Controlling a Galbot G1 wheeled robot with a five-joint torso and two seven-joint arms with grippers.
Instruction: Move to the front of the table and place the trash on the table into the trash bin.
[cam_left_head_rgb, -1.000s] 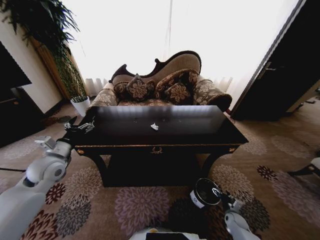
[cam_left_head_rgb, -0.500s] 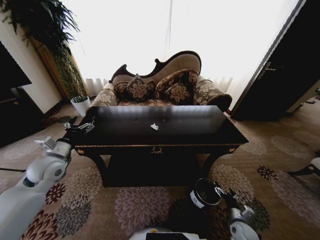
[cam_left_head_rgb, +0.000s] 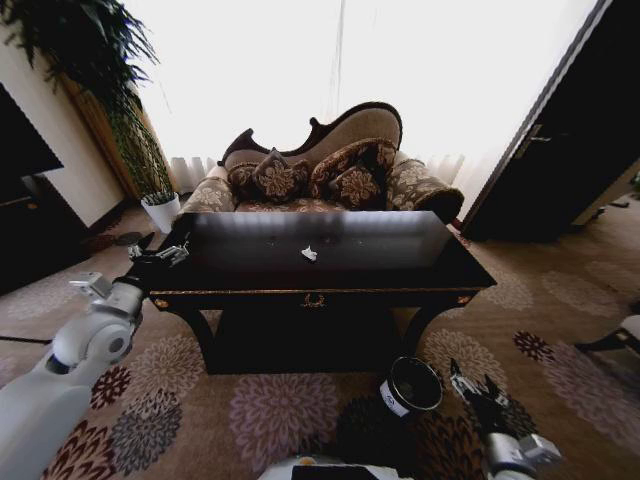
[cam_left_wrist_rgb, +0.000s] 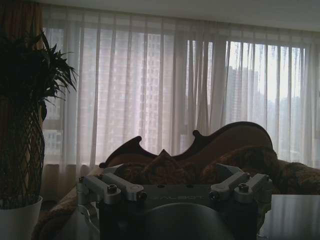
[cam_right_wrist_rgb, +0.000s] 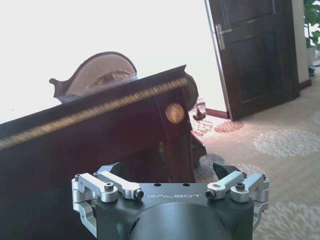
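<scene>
The robot is facing the desk (cam_left_head_rgb: 330, 262); one white trash (cam_left_head_rgb: 310, 254) wad is lying mid-top. The trash bin (cam_left_head_rgb: 409, 386) is standing on the carpet before the desk. The right pincer (cam_left_head_rgb: 477, 388), open and empty, is hovering just beside the bin; the left pincer (cam_left_head_rgb: 165, 254), open, is hanging at the desk's left corner. Clearing seems unfinished.

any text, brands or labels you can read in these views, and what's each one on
"GALBOT": engraved on the right gripper body, right wrist view.
"GALBOT": same engraving on the left gripper body, dim and only partly legible, left wrist view.
White label on the trash bin: too small to read.
Gold emblem on the table front rail: an ornament, no lettering visible.
</scene>
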